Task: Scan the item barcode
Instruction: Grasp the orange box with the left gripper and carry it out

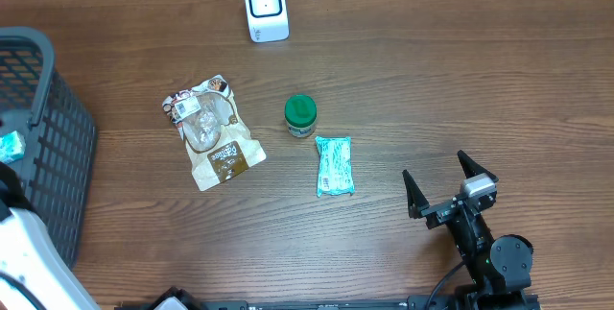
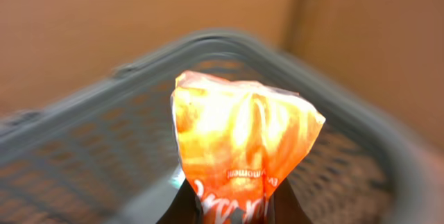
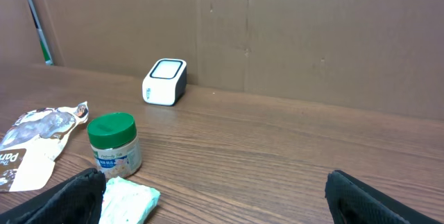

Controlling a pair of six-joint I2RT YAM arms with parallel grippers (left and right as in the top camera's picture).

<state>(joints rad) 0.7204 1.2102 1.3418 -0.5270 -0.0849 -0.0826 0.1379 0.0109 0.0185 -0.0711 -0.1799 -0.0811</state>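
My left gripper is shut on the bottom of a crinkled orange snack bag, which stands up in front of the camera over the grey mesh basket. No barcode shows on the bag. The white barcode scanner stands at the table's far edge and also shows as the scanner in the right wrist view. My right gripper rests low at the front right, wide open with nothing between its fingers. In the overhead view the left gripper and the bag are hidden.
The basket fills the left edge of the table. A brown and white pouch, a green-lidded jar and a teal packet lie mid-table. A cardboard wall backs the scanner.
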